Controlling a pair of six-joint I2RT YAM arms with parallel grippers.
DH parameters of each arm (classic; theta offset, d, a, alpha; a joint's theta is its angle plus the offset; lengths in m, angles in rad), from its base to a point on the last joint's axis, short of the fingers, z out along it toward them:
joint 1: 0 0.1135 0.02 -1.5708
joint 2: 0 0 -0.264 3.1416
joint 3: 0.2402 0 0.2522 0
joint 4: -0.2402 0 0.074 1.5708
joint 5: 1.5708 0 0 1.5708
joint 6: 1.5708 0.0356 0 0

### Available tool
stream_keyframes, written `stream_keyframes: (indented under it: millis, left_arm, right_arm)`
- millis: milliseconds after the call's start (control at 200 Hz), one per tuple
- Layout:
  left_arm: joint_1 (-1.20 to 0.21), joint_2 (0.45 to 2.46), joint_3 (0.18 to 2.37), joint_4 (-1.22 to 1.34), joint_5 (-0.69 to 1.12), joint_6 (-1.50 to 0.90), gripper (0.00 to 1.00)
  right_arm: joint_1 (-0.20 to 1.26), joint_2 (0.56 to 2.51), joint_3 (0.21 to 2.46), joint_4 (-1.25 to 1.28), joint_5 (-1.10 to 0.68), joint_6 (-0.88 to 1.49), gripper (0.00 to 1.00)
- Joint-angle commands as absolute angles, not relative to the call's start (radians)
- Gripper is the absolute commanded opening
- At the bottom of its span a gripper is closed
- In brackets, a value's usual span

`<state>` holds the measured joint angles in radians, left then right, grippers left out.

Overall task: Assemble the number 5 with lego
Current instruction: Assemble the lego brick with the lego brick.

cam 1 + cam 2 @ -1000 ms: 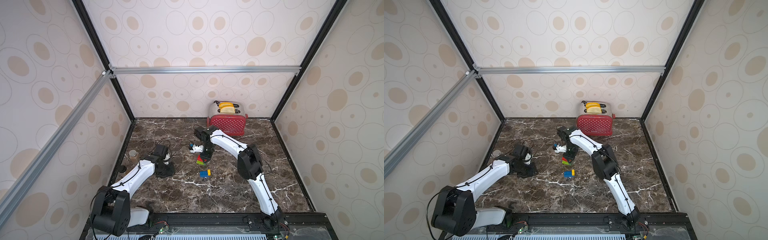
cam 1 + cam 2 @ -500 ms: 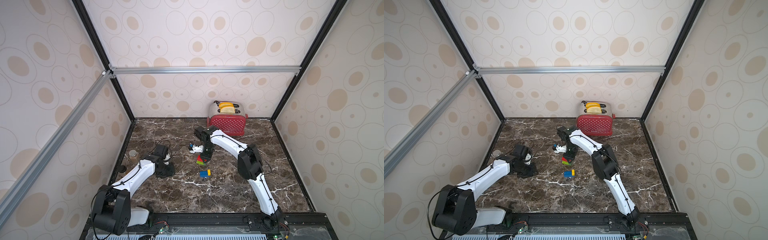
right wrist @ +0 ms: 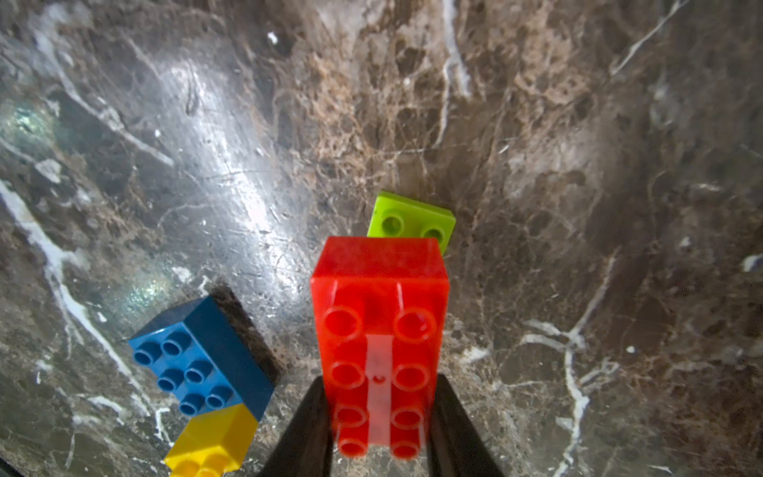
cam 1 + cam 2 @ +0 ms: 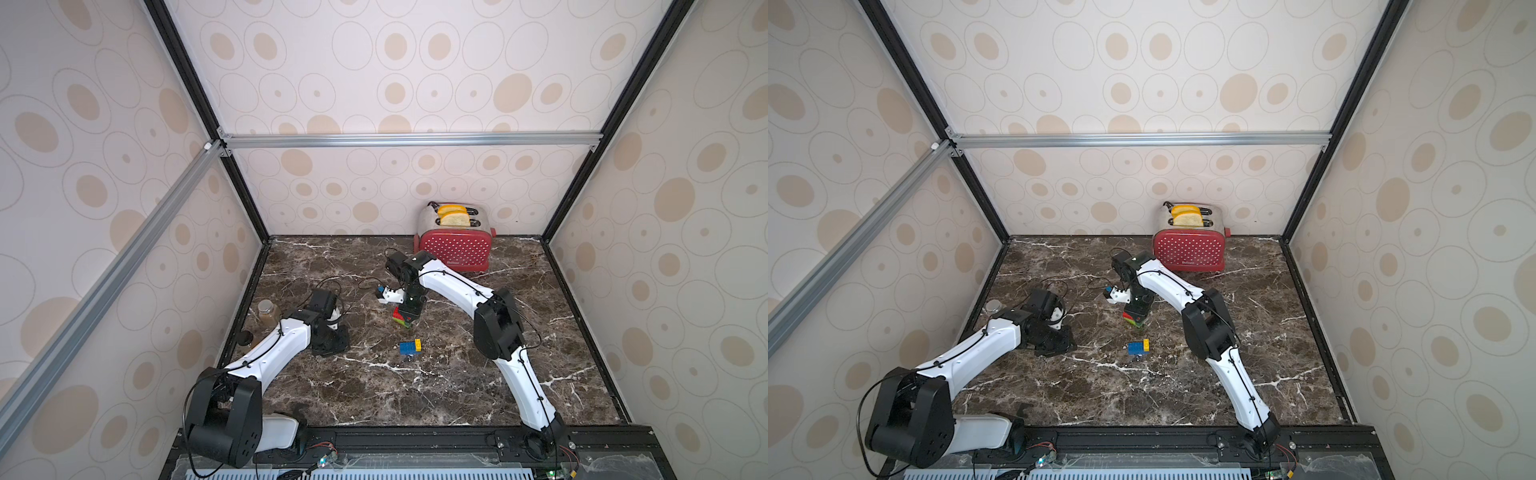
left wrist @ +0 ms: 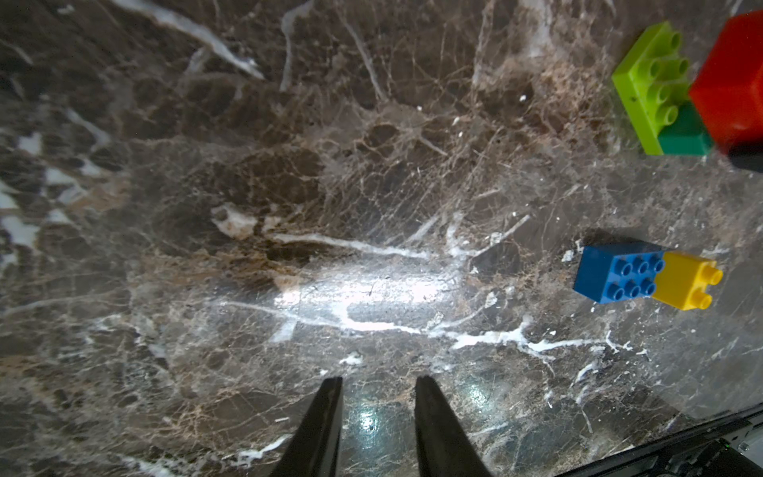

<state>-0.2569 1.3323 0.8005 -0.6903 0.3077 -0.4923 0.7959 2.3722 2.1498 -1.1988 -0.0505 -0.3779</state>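
Glary marble (image 5: 371,289), blurry red brick (image 3: 380,330)

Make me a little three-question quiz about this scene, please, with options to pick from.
1. Where does the toaster stand?
A by the back wall
B at the front edge
C between the two arms

2. Which brick lies right against the blue brick?
A a pink brick
B the yellow brick
C a white brick

3. What is the right claw holding?
A nothing
B the blue brick
C the red brick

Answers:
1 A, both top views show it against the far wall.
2 B, both wrist views show the two touching.
3 C, the right wrist view shows the fingers clamped on its sides.
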Motion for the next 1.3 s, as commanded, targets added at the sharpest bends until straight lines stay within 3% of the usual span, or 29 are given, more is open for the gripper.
stream_keyframes:
  millis: [0, 856, 1297]
  left_arm:
    - [-0.251, 1.338, 0.802, -0.696, 0.298, -0.473, 0.32]
    - [-0.251, 1.322, 0.798, -0.684, 0.299, -0.484, 0.32]
    - [-0.252, 1.323, 0.798, -0.688, 0.299, -0.483, 0.32]
  right_arm:
    - [0.785, 2.457, 2.134, -1.173, -0.026, -0.352, 0.31]
    - [0.739, 2.480, 2.339, -1.355, -0.064, -0.102, 0.30]
    - [0.741, 2.441, 2.265, -1.289, -0.052, -0.233, 0.32]
